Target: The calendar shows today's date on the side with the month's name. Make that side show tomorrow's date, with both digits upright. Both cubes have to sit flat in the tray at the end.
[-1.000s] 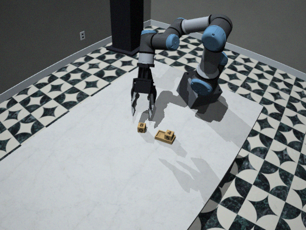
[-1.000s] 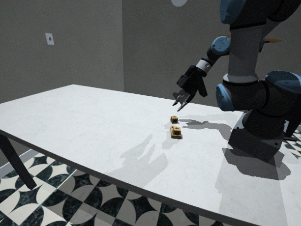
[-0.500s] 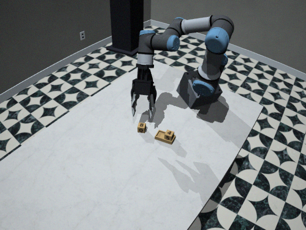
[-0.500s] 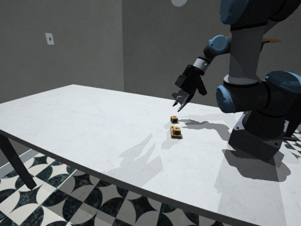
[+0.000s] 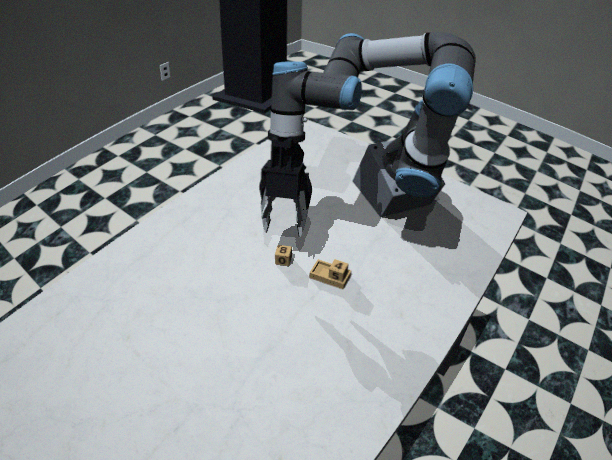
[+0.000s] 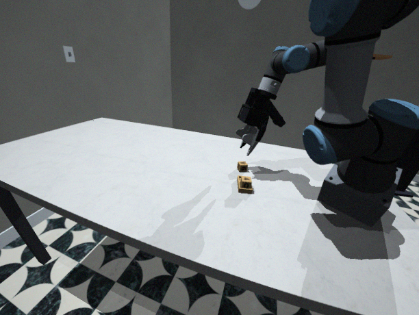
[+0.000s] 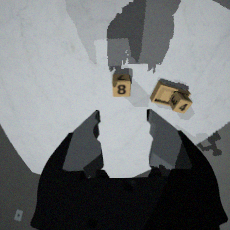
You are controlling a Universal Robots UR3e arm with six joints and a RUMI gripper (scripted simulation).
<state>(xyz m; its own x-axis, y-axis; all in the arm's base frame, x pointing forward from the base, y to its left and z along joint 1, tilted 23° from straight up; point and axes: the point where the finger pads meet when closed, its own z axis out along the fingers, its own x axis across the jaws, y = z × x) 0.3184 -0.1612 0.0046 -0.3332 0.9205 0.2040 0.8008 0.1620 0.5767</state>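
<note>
1. Top view first: we see the pale tabletop (image 5: 200,350) (image 6: 120,164) (image 7: 40,75) spreading out below the gripper and well past it, with shadows of the arm lying across it.
2. Next in size, we have the arm (image 5: 395,52) (image 6: 347,79), bent over at the elbow and reaching to the gripper, which hangs at its end with the fingers pointing down at the tabletop.
3. We find the gripper (image 5: 284,233) (image 6: 245,150) (image 7: 123,110) partly spread, with a gap between its two fingers and nothing pinched in it. The fingertips are above the tabletop, apart from both cubes.
4. Farther from the gripper than the loose cube, we see the wooden tray (image 5: 318,276) (image 6: 246,191) (image 7: 162,90), off to the gripper's right in the wrist view. One end of it is unfilled; we can't make out the month's name.
5. At the tray's other end sits one cube (image 5: 339,270) (image 6: 246,182) (image 7: 181,101), away from the gripper; from the top view we read 4 on its upper face and 5 on a side.
6. Nearest the gripper, below its fingertips, we spot the loose cube (image 5: 283,255) (image 6: 242,166) (image 7: 121,86) resting on the tabletop outside the tray, with 8 on top and 0 on a side.

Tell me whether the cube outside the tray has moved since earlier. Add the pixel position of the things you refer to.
No; against the arm's base (image 5: 369,175) (image 6: 352,203), the loose cube (image 5: 283,255) (image 6: 242,166) (image 7: 121,89) keeps its place in the top view.
</note>
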